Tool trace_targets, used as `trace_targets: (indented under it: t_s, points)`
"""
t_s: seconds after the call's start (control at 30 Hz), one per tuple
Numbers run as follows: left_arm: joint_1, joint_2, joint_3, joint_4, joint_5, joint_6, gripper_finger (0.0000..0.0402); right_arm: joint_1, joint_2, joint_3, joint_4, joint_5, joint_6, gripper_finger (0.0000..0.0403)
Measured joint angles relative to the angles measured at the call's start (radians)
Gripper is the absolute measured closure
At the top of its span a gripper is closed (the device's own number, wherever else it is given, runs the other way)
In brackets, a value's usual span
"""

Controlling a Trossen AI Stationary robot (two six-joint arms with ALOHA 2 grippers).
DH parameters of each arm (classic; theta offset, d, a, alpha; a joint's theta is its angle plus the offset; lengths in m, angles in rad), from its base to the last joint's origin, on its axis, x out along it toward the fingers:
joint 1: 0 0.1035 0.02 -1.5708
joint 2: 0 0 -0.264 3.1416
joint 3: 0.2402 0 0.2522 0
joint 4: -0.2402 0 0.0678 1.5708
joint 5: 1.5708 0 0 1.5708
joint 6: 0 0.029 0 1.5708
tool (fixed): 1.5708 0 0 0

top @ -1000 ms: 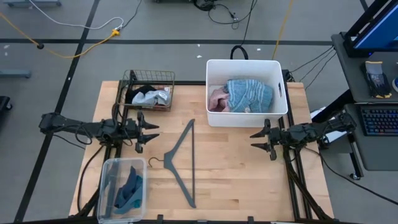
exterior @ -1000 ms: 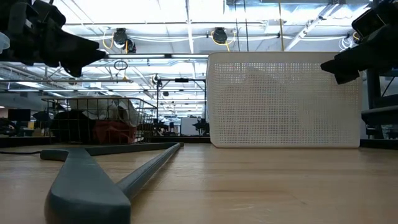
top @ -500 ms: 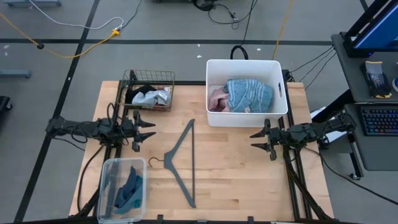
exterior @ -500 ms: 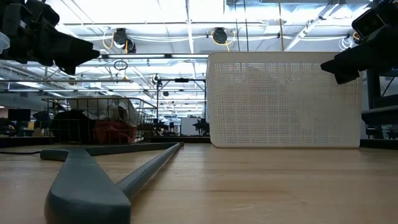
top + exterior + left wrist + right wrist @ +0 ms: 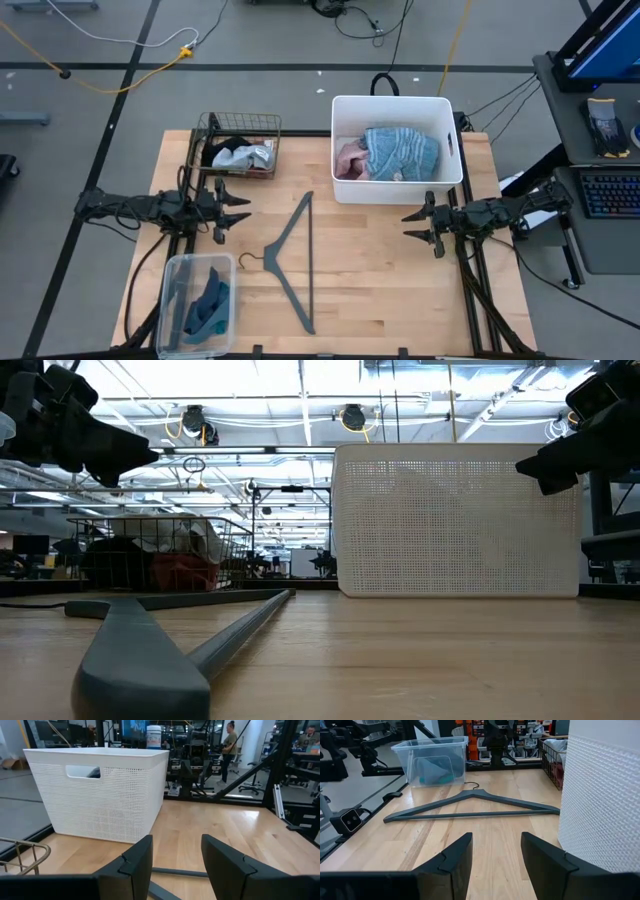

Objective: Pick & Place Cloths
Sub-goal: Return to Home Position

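The left jaws and the right jaws both stand partly open and hold nothing. The left jaws hover beside the basket (image 5: pixel 240 116), the right jaws by a corner of the bin (image 5: pixel 395 99). No cloth lies loose on the worktop (image 5: pixel 380 290). The striped cloth (image 5: pixel 402 150) and pink cloth (image 5: pixel 348 160) are in the bin, and the teal cloth (image 5: pixel 208 305) is in the box (image 5: pixel 172 300). I judge each arm only needs to draw back outward, away from the hanger (image 5: pixel 291 262) between them.
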Motion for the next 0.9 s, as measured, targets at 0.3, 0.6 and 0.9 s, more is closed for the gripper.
trace_targets:
  t_s: [0.3,0.6,0.9]
  points:
    - [0.000,0.000,0.000,0.001,0.000,-0.001,0.0231,0.000,0.000,0.000,0.000,0.000,0.000,0.0241]
    - [0.000,0.000,0.000,0.001,0.000,-0.003,0.0231,0.000,0.000,0.000,0.000,0.000,0.000,0.0241]
    - [0.000,0.000,0.000,0.001,0.000,-0.003,0.0231,0.000,0.000,0.000,0.000,0.000,0.000,0.0241]
